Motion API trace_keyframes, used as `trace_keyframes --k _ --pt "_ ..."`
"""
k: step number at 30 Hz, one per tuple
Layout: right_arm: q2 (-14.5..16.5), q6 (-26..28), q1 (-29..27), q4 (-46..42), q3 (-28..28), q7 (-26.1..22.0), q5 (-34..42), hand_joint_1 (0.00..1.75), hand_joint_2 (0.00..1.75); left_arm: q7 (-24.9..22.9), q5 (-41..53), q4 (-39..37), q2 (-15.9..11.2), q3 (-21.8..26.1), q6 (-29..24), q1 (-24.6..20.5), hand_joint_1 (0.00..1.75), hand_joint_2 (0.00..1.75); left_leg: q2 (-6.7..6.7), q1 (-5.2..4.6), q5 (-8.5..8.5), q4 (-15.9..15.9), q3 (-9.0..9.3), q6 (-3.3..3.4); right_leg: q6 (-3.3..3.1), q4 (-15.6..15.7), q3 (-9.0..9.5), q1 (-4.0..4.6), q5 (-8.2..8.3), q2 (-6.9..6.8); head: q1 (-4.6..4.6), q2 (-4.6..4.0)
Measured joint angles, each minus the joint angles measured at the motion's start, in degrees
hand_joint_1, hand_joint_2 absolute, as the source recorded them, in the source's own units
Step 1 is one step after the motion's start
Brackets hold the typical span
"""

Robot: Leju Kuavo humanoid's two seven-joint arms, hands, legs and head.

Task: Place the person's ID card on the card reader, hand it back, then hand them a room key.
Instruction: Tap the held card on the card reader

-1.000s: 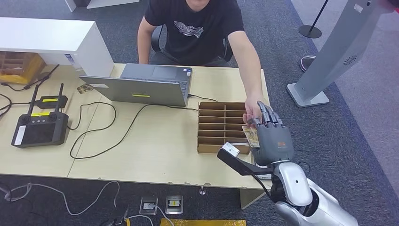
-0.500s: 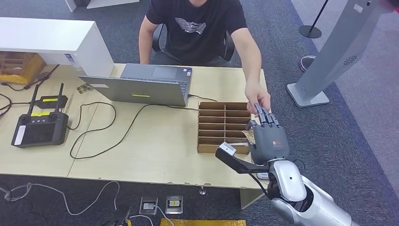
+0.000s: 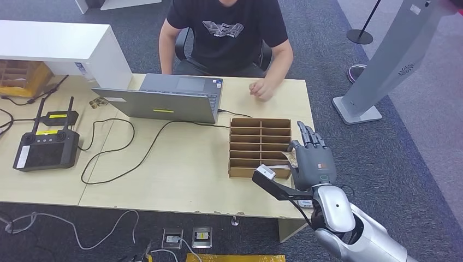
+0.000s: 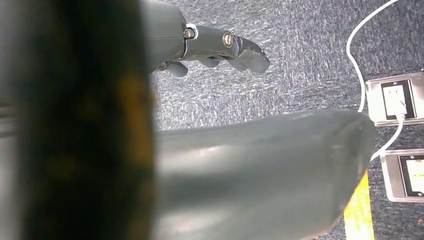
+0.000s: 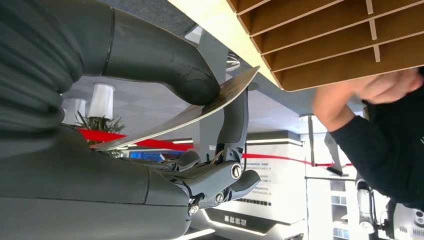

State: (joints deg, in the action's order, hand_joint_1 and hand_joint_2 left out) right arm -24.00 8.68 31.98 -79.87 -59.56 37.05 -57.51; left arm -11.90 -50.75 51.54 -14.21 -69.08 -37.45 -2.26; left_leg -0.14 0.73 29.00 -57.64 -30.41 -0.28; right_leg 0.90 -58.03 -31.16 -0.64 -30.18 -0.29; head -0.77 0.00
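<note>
My right hand [image 3: 312, 159] hovers at the table's right edge, just beside the wooden compartment box [image 3: 259, 143]. It pinches a thin pale card [image 3: 292, 159] between thumb and a finger; in the right wrist view the card [image 5: 200, 110] lies flat under the thumb, its edge pointing towards the box [image 5: 320, 45]. The person's hand [image 3: 262, 89] rests as a loose fist on the far side of the table, well away from the card. My left hand [image 4: 220, 47] hangs over the carpet holding nothing, its fingers apart from the thumb.
A grey laptop [image 3: 164, 99] stands open at the back of the table [image 3: 185, 164], with black cables trailing from it. A black remote controller [image 3: 46, 150] lies at the left. The seated person [image 3: 226, 33] faces me. A grey kiosk stand [image 3: 390, 60] stands on the right.
The person's hand has let go of the card and drawn back to the far table edge. My right hand keeps the card and has sunk slightly towards me.
</note>
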Motion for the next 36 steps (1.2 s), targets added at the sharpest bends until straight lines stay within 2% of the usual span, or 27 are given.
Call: trace_keyframes --k 9,23,36 --pt "-0.6 -0.1 -0.8 0.6 0.2 0.4 0.3 1.75 1.75 0.9 -1.9 0.0 0.0 -0.2 -0.1 0.0 0.00 0.00 0.00 0.00 0.00 0.0 0.00 0.00 0.00 0.0 -0.02 0.00 0.00 -0.01 0.01 0.00" --pt "-5.3 -0.1 -6.0 1.7 1.7 0.8 4.6 1.75 1.75 2.3 -5.2 0.0 -0.3 -0.9 -0.4 0.2 0.00 0.00 0.01 0.00 0.01 0.0 0.00 0.01 0.00 0.0 -0.02 -0.01 0.00 0.01 0.01 0.00" --pt "-5.9 1.3 -7.4 3.3 1.4 0.8 6.7 1.75 1.75 2.3 -7.7 0.0 -0.3 -0.9 -0.4 0.2 0.00 0.00 0.01 -0.01 0.01 0.0 -0.01 0.01 0.00 0.0 -0.02 -0.01 0.00 0.02 0.00 0.00"
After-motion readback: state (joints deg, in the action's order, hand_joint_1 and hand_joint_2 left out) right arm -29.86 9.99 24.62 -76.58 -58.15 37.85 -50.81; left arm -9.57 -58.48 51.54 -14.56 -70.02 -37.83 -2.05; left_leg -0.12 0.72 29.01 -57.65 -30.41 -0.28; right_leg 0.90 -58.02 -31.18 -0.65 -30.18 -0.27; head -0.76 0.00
